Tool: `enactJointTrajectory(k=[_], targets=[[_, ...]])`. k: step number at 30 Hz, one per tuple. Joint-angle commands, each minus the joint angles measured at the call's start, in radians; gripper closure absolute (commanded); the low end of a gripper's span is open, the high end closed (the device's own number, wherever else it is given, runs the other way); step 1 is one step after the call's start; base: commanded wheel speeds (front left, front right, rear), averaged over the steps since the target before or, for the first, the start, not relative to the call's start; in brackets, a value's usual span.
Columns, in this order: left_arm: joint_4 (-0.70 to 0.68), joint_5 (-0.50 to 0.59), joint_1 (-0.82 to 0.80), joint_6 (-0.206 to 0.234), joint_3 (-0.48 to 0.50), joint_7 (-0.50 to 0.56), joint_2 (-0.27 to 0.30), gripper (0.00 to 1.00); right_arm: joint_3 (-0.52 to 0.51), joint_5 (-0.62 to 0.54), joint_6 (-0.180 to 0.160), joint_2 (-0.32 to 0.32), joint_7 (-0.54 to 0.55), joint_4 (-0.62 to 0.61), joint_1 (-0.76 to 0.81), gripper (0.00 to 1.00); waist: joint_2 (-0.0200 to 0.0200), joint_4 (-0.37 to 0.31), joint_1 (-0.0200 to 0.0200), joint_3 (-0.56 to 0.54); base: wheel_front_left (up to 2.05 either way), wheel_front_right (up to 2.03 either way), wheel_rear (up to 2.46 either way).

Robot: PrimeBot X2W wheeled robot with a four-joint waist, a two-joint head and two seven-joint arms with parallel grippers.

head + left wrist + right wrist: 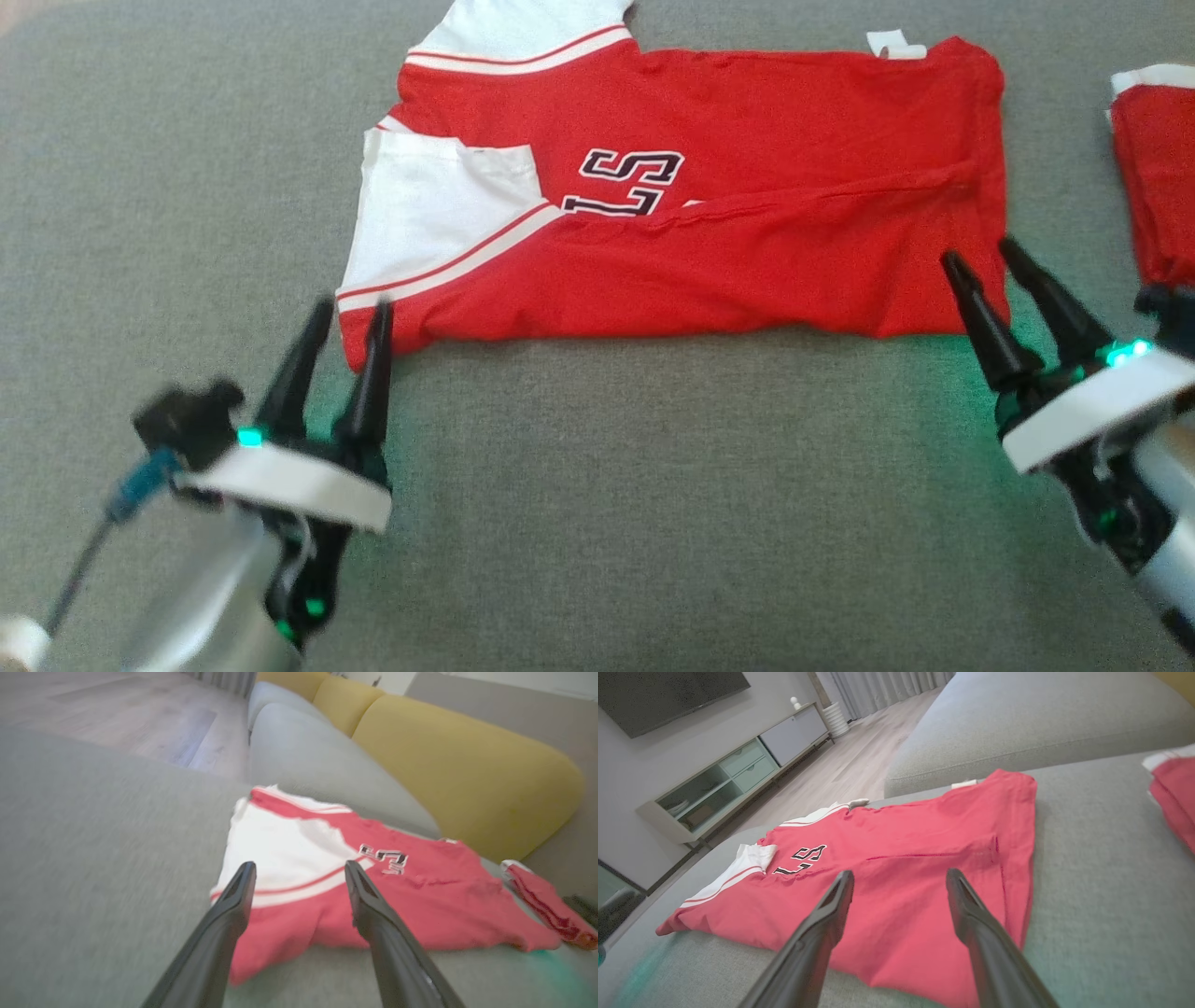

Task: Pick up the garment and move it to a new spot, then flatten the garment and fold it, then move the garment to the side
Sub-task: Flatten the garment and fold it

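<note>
Fold stage, judged in progress. The garment (pixel 747 233), a red jersey with white sleeve panels and dark lettering, lies as a long band on the grey sofa cushion (pixel 597 467), only its near sleeve turned inward and a raised crease running along its length. The left gripper (pixel 352 306) is at the near sleeve-end corner, the right gripper (pixel 977 250) at the near hem corner; both are parted and empty. The next move likely calls for pinching both corners together. A second red garment (pixel 1158 187) lies well apart at the right.
</note>
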Motion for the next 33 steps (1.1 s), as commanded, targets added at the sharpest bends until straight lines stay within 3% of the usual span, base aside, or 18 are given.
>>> enactJointTrajectory(k=[1, 6, 12, 14, 16, 18, 19, 20, 33], targets=[[0.017, 0.030, 0.004, 0.014, 0.071, -0.006, -0.002, 0.00, -0.026, -0.013, 0.003, -0.003, -0.013, -0.019, 0.047, 0.00, 0.0000, -0.004, 0.0001, -0.012, 0.00, 0.00, 0.00], [0.151, 0.112, 0.026, 0.026, 0.120, -0.006, -0.059, 0.00, -0.098, -0.073, 0.003, 0.051, -0.014, -0.042, 0.121, 0.00, 0.0000, -0.018, 0.0001, -0.015, 0.00, 0.00, 0.00], [0.297, 0.131, -0.019, 0.016, 0.095, 0.006, -0.081, 0.00, -0.128, -0.120, 0.003, 0.079, -0.014, -0.039, 0.139, 0.00, 0.0000, -0.038, 0.0001, -0.011, 0.00, 0.00, 0.00], [0.333, 0.128, -0.034, 0.012, 0.085, 0.010, -0.082, 0.20, -0.127, -0.130, 0.003, 0.083, -0.014, -0.032, 0.135, 0.00, 0.0000, -0.043, 0.0001, -0.010, 0.00, 0.00, 0.00], [0.358, 0.127, -0.050, 0.009, 0.081, 0.007, -0.083, 0.55, -0.132, -0.136, 0.003, 0.089, -0.014, -0.020, 0.128, 0.00, 0.0000, -0.046, 0.0001, -0.010, 0.00, 0.00, 0.00], [0.367, 0.126, -0.057, 0.008, 0.081, 0.005, -0.084, 0.61, -0.134, -0.139, 0.003, 0.092, -0.014, -0.013, 0.124, 0.00, 0.0000, -0.046, 0.0001, -0.010, 0.00, 0.00, 0.00], [0.371, 0.130, -0.064, 0.006, 0.080, 0.003, -0.082, 0.76, -0.137, -0.141, 0.003, 0.096, -0.014, -0.006, 0.120, 0.00, 0.0000, -0.046, 0.0001, -0.010, 0.00, 0.00, 0.00], [0.374, 0.136, -0.069, 0.005, 0.077, 0.000, -0.080, 1.00, -0.140, -0.144, 0.003, 0.100, -0.014, 0.002, 0.116, 0.00, 0.0000, -0.044, 0.0001, -0.011, 0.00, 0.00, 0.00], [0.288, 0.257, -0.025, 0.002, 0.056, -0.006, -0.041, 1.00, -0.165, -0.233, 0.003, 0.152, 0.033, 0.188, 0.073, 0.00, 0.0000, -0.010, 0.0001, -0.043, 0.00, 0.00, 0.00]])
